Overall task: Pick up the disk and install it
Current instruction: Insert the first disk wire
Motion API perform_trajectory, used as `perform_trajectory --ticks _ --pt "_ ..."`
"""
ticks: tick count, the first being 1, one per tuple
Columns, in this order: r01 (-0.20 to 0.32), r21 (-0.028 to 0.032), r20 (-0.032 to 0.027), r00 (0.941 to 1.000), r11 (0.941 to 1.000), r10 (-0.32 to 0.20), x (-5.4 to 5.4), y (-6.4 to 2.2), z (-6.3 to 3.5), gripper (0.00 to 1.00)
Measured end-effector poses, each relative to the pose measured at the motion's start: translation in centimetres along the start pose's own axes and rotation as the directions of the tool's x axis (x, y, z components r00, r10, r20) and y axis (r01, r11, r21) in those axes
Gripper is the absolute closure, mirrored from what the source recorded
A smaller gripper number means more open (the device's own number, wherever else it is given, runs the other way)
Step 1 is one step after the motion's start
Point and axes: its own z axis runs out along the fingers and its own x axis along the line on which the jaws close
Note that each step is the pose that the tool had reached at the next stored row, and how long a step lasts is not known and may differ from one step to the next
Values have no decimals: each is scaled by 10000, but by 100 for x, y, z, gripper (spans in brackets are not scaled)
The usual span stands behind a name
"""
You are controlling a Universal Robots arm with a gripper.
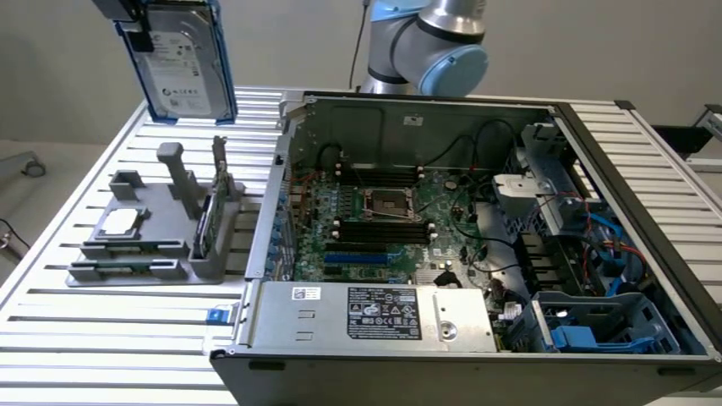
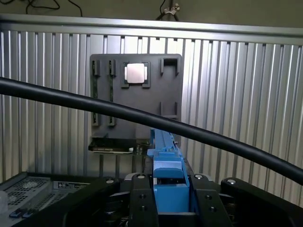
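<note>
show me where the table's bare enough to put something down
Bare table slats at the exterior view's lower left, bordered by holder, case and table edge; another strip beyond the holder, below the raised disk. Crowded: the holder carries a chip and card; the case is packed with board and cables.

At eleven o'clock in the exterior view, the rectangular silver-grey disk in its bright blue plastic carrier runs off the frame, and its white label's print is too small for me to read. From the wrist I get it edge-on only, its near end buried in the black gripper, while a thick black cable covers part of the dark grey parts holder.
</note>
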Motion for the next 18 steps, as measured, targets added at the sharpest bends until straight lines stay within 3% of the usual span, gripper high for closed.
perform_trajectory --ticks 3,6,10,13,14,18 --pt "5 -98 37 10000 10000 -4 47 -44 -2 68" --pt "9 -236 104 9999 9997 -7 93 -69 -4 68" --pt "22 -432 233 9997 9991 -12 148 -91 -6 68" --pt "34 -561 372 9993 9984 -13 179 -106 -9 68" --pt "39 -580 415 9991 9983 -15 187 -108 -9 68" --pt "40 -582 418 9991 9983 -16 192 -154 -119 68"
